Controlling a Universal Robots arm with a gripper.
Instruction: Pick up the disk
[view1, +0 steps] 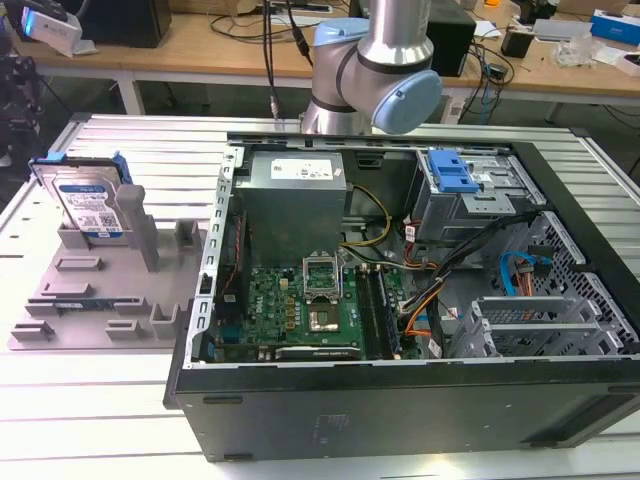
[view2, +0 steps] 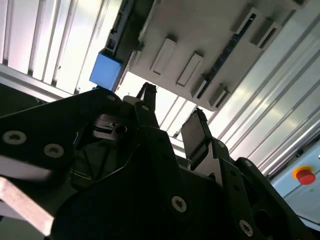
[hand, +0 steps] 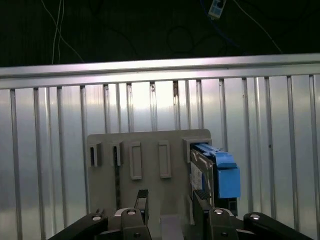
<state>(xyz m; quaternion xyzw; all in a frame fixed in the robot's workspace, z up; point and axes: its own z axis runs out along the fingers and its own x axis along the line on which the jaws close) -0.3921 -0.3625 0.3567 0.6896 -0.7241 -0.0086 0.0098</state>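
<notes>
Currently the gripper hangs over the grey tray, its fingers spread apart with nothing between them. The disk stands on edge in a slot at one corner of the tray, on the exterior view's left, with its label facing out and a blue rail along its side. It has not been touched yet. The tray lies on the slatted metal table beside the opened computer case. The arm rises behind the case.

Risks, as I judge them:
- In the first wrist view the gap between the fingers lines up with bare tray beside the disk, not with the disk. One finger sits close to the disk's top edge. A straight drop from here would likely jab that edge or close on air.
- The disk is upright, braced only by its slot and the posts. A sideways knock could tilt it or tip it out.
- Its faces look like smooth metal, so a shallow pinch may slip. A grip on the plastic rail alone may flex.
- Tray posts stand near the disk and could snag a finger.
- I cannot tell whether the tray is fixed down. If the disk binds in its slot, the tray may lift with it.
</notes>
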